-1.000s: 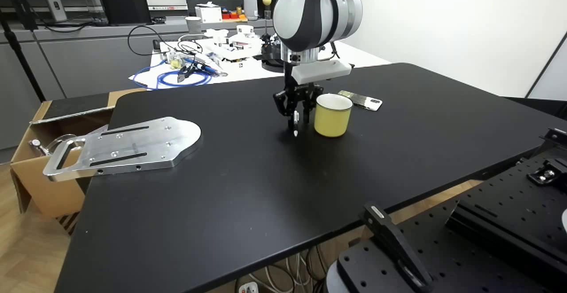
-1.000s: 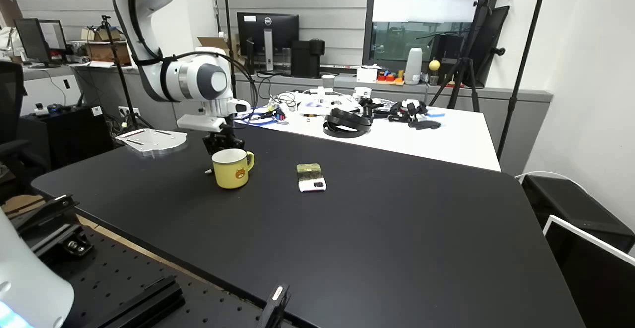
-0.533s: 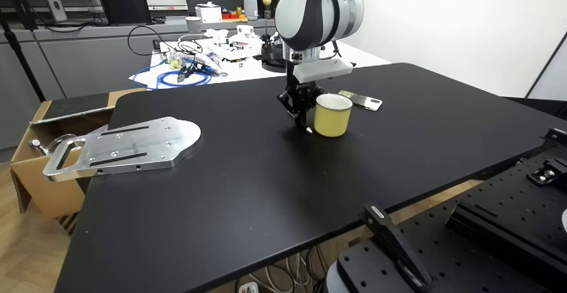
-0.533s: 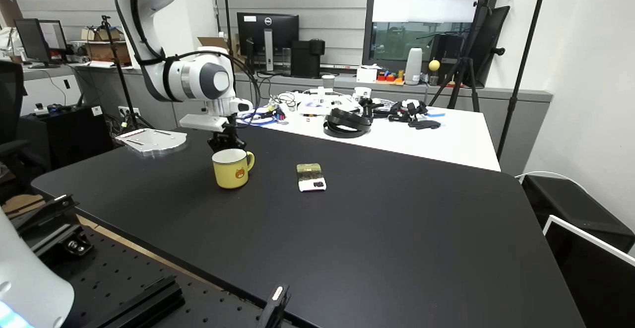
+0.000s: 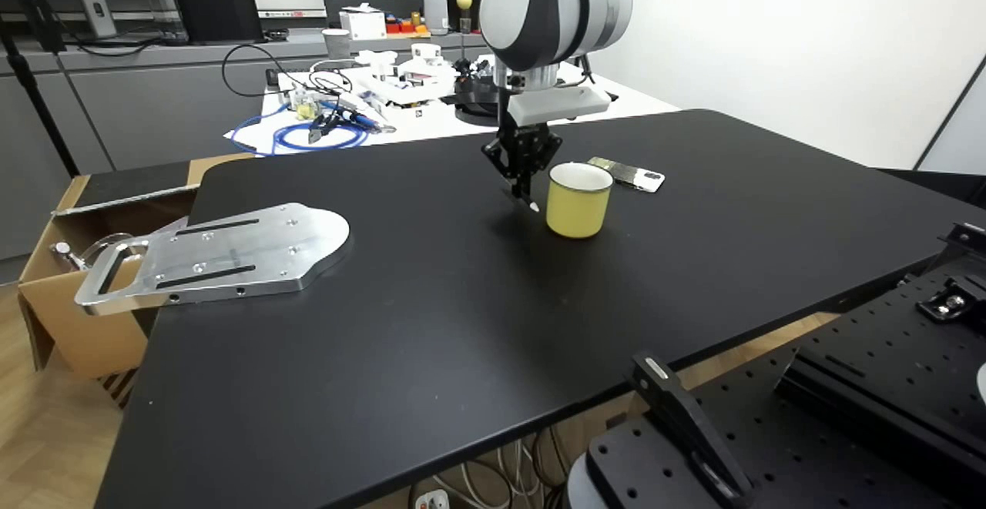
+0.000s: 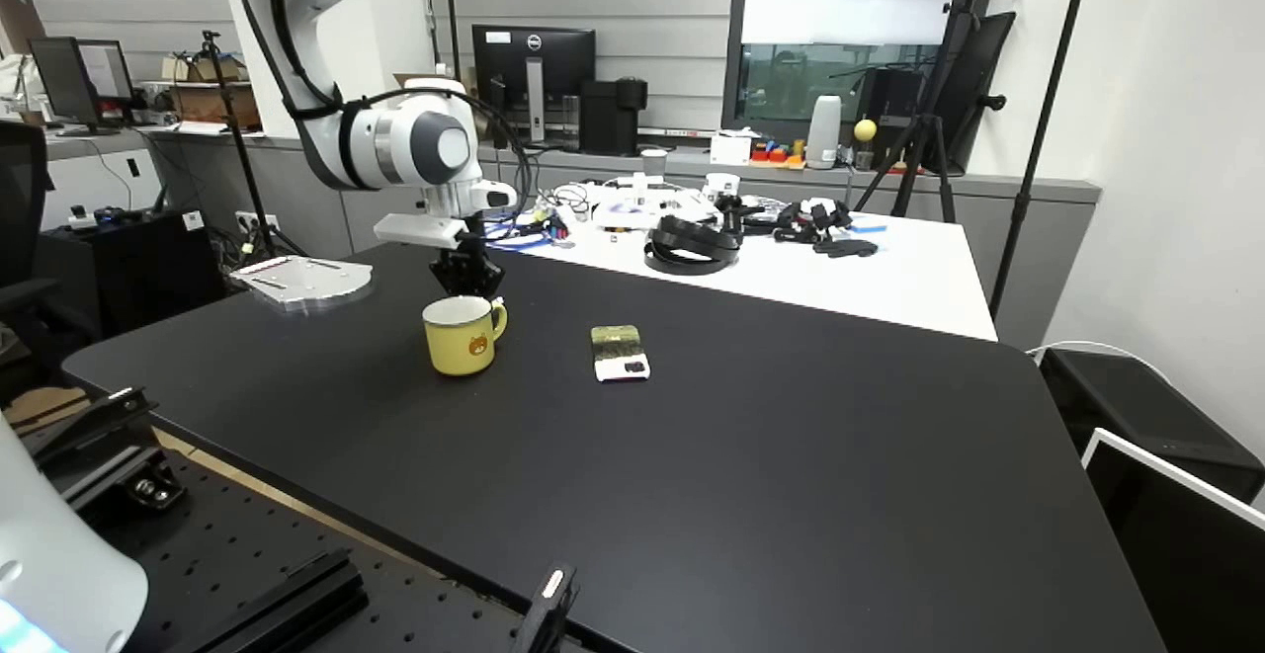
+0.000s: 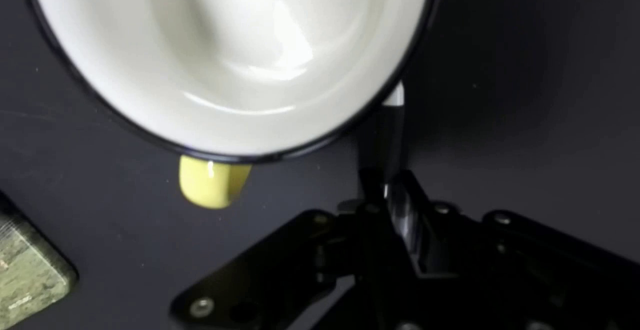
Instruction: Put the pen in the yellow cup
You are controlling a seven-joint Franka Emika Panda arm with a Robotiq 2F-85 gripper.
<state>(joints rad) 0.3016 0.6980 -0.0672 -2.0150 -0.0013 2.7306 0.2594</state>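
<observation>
Pinching one slender, dark, white-tipped pen (image 7: 393, 118), the black gripper (image 7: 386, 177) has its two jaws nearly together; the pen slants just outside one yellow, white-lined cylindrical cup (image 5: 576, 215); on one black table (image 5: 477, 339) lie one green-and-white phone-like slab (image 6: 621, 354) and one silver metal plate (image 5: 223, 251).

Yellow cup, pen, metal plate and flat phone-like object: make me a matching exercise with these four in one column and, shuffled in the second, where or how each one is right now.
Things
1. Yellow cup
2. Pen
3. Metal plate
4. Flat phone-like object

Places and states
A. One end reaching out past the edge of the table
B. Held between the fingers of the gripper, white tip showing
C. Lying flat, part greenish and part white
D. Standing upright, white inside with a dark rim

Right pairs: 1-D, 2-B, 3-A, 4-C
</observation>
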